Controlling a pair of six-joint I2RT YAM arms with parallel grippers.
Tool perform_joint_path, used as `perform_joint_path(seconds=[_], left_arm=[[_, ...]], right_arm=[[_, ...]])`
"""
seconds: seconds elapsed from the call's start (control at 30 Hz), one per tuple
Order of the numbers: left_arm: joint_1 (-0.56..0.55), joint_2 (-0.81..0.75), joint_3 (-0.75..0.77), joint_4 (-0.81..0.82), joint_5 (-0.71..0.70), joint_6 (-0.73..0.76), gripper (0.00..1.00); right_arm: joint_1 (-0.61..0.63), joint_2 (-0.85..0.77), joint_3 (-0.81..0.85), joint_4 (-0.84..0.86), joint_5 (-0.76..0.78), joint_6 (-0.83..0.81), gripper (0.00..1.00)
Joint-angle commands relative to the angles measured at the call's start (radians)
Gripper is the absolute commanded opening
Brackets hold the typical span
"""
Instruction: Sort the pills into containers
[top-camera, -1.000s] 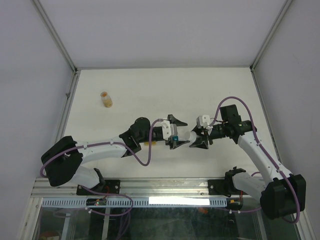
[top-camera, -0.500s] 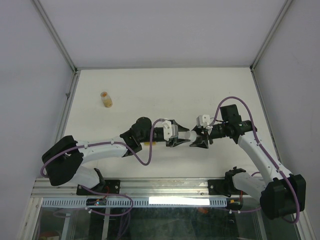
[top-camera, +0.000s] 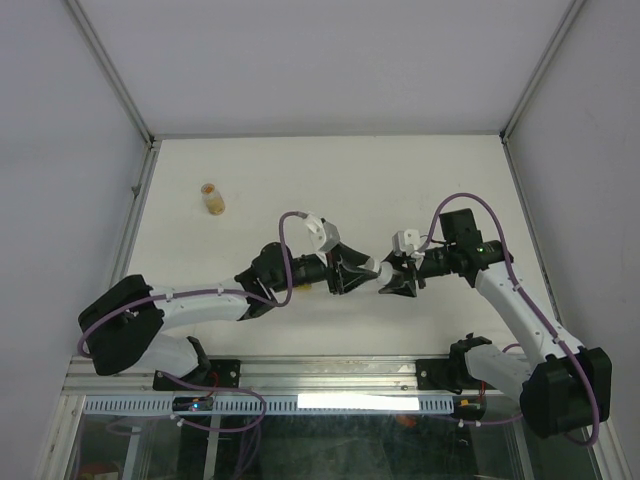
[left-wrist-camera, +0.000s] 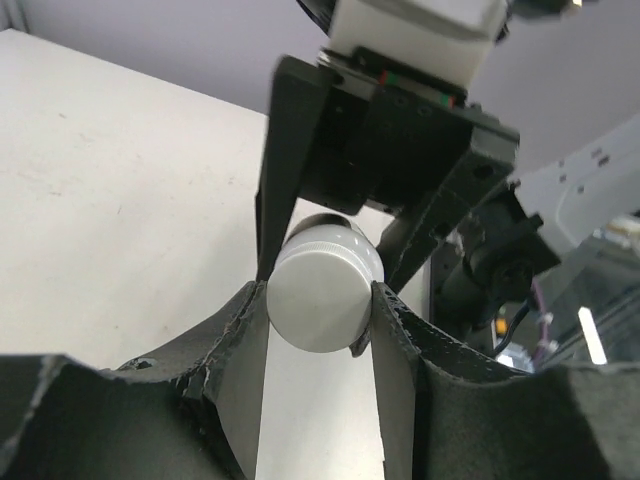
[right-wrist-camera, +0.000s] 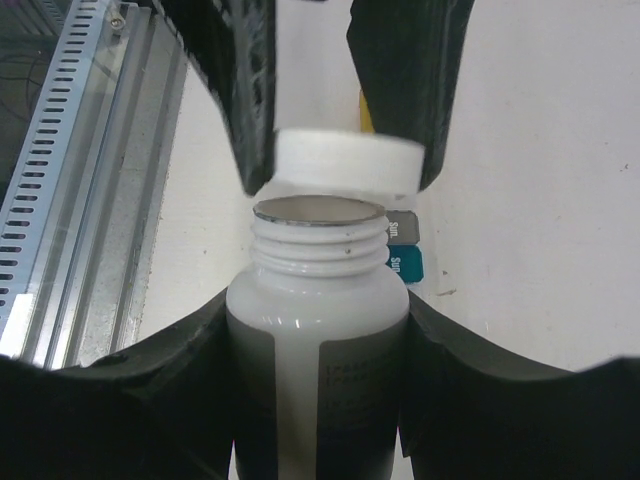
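My right gripper (right-wrist-camera: 318, 312) is shut on a white pill bottle (right-wrist-camera: 318, 285), held level above the table with its threaded mouth open. My left gripper (left-wrist-camera: 320, 312) is shut on the bottle's white cap (left-wrist-camera: 318, 285). In the right wrist view the cap (right-wrist-camera: 345, 160) sits a sliver off the neck. The two grippers meet tip to tip in the top view, left gripper (top-camera: 360, 272) against right gripper (top-camera: 392, 279). The containers (right-wrist-camera: 404, 250) lie on the table under the bottle; only a grey and a teal compartment marked "Sun." and a bit of a yellow one show. No pills are visible.
A small amber bottle (top-camera: 212, 199) stands at the far left of the white table (top-camera: 330, 180). The slotted metal rail (right-wrist-camera: 80, 190) runs along the near edge. Grey walls enclose the table on three sides.
The left gripper went from open to shut around the cap, and its wrist then rolled. The right gripper kept its hold on the bottle and stayed in place.
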Motion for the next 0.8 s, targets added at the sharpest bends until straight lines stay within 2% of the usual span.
perform_joint_path(seconds=[0.0, 0.2, 0.33, 0.47, 0.53, 0.6, 0.67, 0.7, 0.77], left_arm=[[0.006, -0.080, -0.013, 0.119, -0.202, -0.341, 0.00], [-0.004, -0.146, -0.013, 0.015, -0.344, -0.401, 0.00], [0.012, -0.214, -0.052, -0.147, -0.516, -0.387, 0.00], [0.093, -0.288, -0.105, -0.348, -0.730, -0.412, 0.00], [0.174, -0.313, -0.131, -0.442, -0.751, -0.448, 0.00], [0.263, -0.323, -0.155, -0.507, -0.741, -0.472, 0.00], [0.343, -0.321, -0.183, -0.540, -0.711, -0.486, 0.00], [0.372, -0.314, -0.193, -0.549, -0.704, -0.492, 0.00], [0.415, -0.287, -0.205, -0.562, -0.694, -0.499, 0.04]], right_arm=[[-0.005, 0.001, 0.019, 0.006, -0.012, -0.002, 0.00], [-0.012, 0.000, 0.021, 0.007, -0.013, 0.004, 0.00], [-0.030, -0.012, 0.031, -0.003, -0.039, 0.011, 0.00], [-0.058, -0.033, 0.037, 0.018, -0.073, 0.051, 0.00], [-0.076, -0.046, 0.040, 0.056, -0.093, 0.111, 0.00], [-0.098, -0.065, 0.042, 0.121, -0.111, 0.202, 0.00], [-0.126, -0.103, 0.034, 0.260, -0.119, 0.372, 0.00], [-0.141, -0.125, 0.020, 0.369, -0.109, 0.484, 0.00], [-0.159, -0.168, -0.024, 0.698, 0.031, 0.820, 0.00]])
